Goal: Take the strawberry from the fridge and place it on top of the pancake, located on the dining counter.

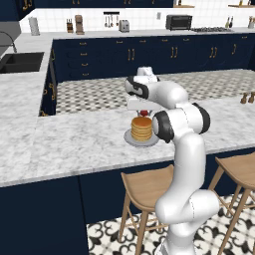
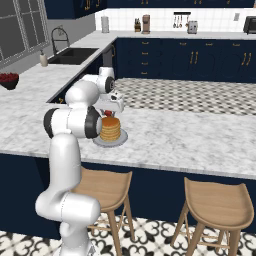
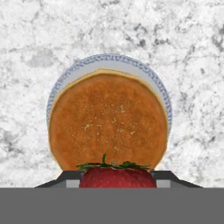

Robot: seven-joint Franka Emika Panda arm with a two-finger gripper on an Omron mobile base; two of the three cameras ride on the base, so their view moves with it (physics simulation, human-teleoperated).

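Note:
The golden-brown pancake stack (image 1: 141,129) (image 2: 110,128) (image 3: 107,120) sits on a round grey plate (image 1: 130,141) (image 2: 122,140) (image 3: 72,72) on the dining counter (image 1: 74,139) (image 2: 190,140). My gripper (image 1: 144,113) (image 2: 108,113) (image 3: 117,179) hangs just above the stack, pointing down, shut on the red strawberry (image 1: 144,113) (image 2: 108,113) (image 3: 117,177). In the hand view the strawberry with its green leaves sits between the fingers (image 3: 70,177), over the near edge of the top pancake. The fridge is out of view.
Wooden stools (image 1: 144,189) (image 2: 220,205) stand in front of the counter's navy base. Small brown shakers (image 1: 247,97) stand at the counter's far right. A sink (image 1: 20,62) (image 2: 72,55) and a black bowl of red fruit (image 2: 8,80) lie on the side counter.

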